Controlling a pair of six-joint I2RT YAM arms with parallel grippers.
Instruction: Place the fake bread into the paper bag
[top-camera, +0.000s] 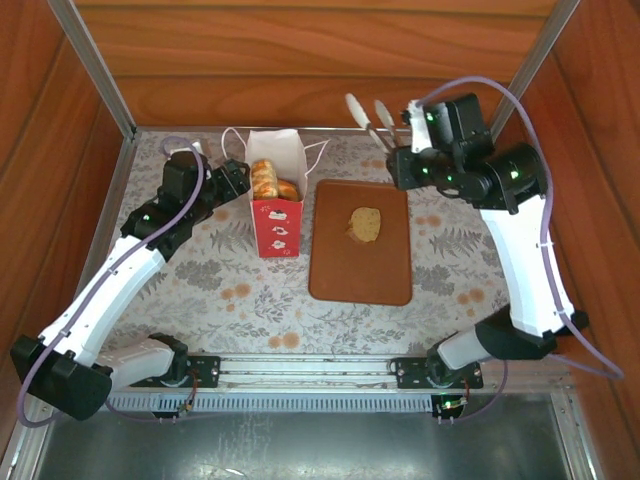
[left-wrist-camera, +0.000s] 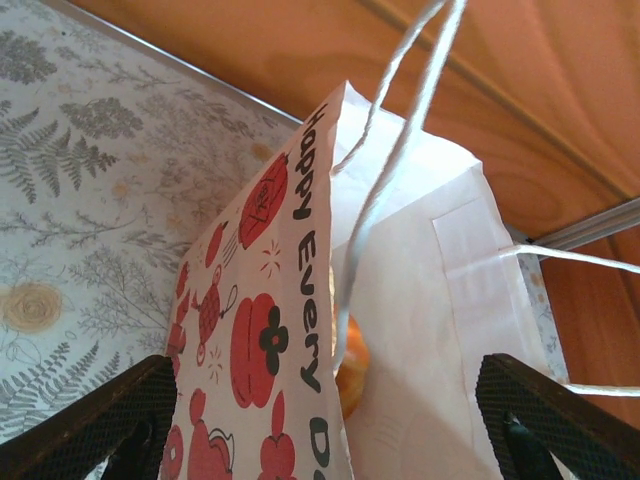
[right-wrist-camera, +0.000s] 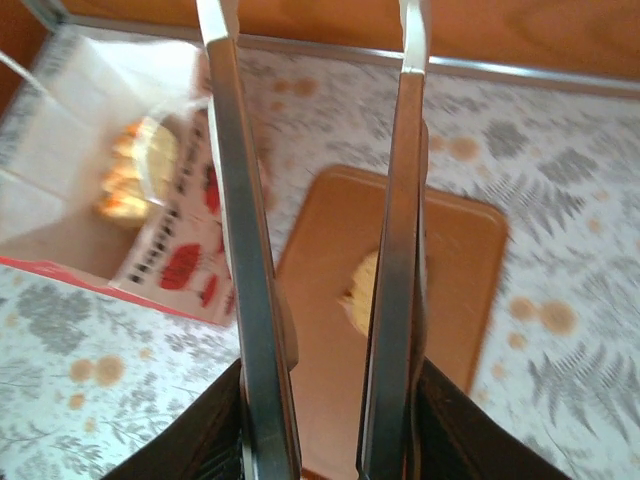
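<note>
Currently, one white-and-red paper bag (top-camera: 277, 222) is standing upright on the patterned table (top-camera: 230, 290), just left of one flat brown board (top-camera: 385, 270). At least two golden pastries (top-camera: 266, 180) are lying inside the bag; the exact count cannot be told. One tan slice (top-camera: 365, 225) is resting on the middle of the board, apart from the bag. The left end effector (top-camera: 238, 181) is sitting beside the bag, its fingers (left-wrist-camera: 90, 425) spread wide with the bag between them. The right end effector (top-camera: 402, 145) is hovering past the board's far right corner, clamped on one pair of metal tongs (top-camera: 368, 118), whose two arms are standing apart.
</note>
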